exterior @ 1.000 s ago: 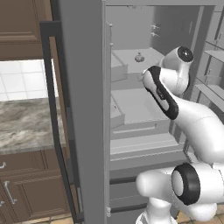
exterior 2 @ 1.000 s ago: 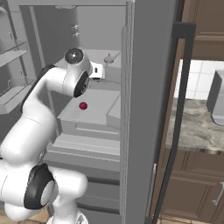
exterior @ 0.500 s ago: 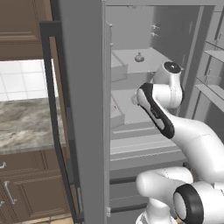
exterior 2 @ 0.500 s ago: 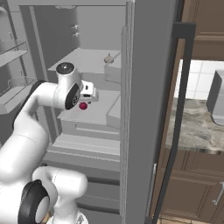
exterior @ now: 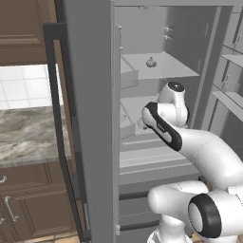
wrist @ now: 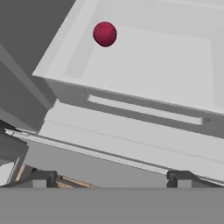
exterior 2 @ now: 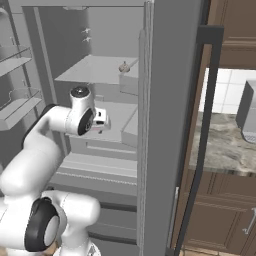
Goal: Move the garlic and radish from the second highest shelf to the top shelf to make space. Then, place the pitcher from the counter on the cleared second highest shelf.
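The radish (wrist: 104, 33), a small dark red ball, lies on the second highest shelf (wrist: 153, 65) near its left back part in the hand view. My gripper (wrist: 111, 177) is open and empty, held low in front of that shelf's front edge, well short of the radish. From the right base camera the gripper (exterior 2: 100, 120) sits just in front of the second highest shelf (exterior 2: 122, 112). The garlic (exterior: 151, 62) (exterior 2: 124, 67), a pale bulb, rests on the top shelf (exterior: 175, 69) (exterior 2: 90, 70). The pitcher is out of view. The counter (exterior: 28, 137) (exterior 2: 225, 145) runs beside the fridge.
The open fridge door (exterior: 90, 118) (exterior 2: 170, 125) stands close beside the arm. Narrow door racks (exterior 2: 15, 55) (exterior: 228, 95) hang on the other side. A toaster (exterior 2: 247, 112) sits on the counter. Lower shelves and drawers lie under the gripper.
The arm has dropped from the top shelf's height to the second highest shelf and drawn back a little. The garlic has stayed on the top shelf.
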You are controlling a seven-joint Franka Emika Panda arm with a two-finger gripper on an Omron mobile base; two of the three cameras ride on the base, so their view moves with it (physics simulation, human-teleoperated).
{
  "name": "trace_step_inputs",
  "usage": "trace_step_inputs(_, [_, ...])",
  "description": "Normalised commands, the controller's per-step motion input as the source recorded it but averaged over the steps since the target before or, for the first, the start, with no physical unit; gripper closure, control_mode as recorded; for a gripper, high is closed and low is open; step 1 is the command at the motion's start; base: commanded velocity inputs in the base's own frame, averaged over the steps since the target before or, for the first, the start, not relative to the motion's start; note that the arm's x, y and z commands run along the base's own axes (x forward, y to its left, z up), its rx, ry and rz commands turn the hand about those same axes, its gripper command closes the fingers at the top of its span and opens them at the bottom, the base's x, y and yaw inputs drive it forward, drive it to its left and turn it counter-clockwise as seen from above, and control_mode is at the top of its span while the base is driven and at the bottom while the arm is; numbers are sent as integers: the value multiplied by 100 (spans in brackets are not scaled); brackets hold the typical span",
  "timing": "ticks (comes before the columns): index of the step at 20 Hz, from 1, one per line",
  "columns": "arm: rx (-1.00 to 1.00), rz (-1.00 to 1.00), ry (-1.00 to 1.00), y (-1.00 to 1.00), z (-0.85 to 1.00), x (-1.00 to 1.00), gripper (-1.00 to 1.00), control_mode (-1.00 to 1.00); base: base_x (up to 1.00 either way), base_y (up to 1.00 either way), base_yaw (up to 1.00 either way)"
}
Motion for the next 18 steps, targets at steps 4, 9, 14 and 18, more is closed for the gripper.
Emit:
trace_step_inputs(4, [1,9,1,17,-18,34,-100,-100,0,0,0])
trace_step_inputs(9, [0,9,0,23,-17,40,-100,-100,0,0,0])
trace_step_inputs(14, [0,9,0,13,-22,45,-100,-100,0,0,0])
trace_step_inputs(18, [2,6,0,1,-18,48,-100,-100,0,0,0])
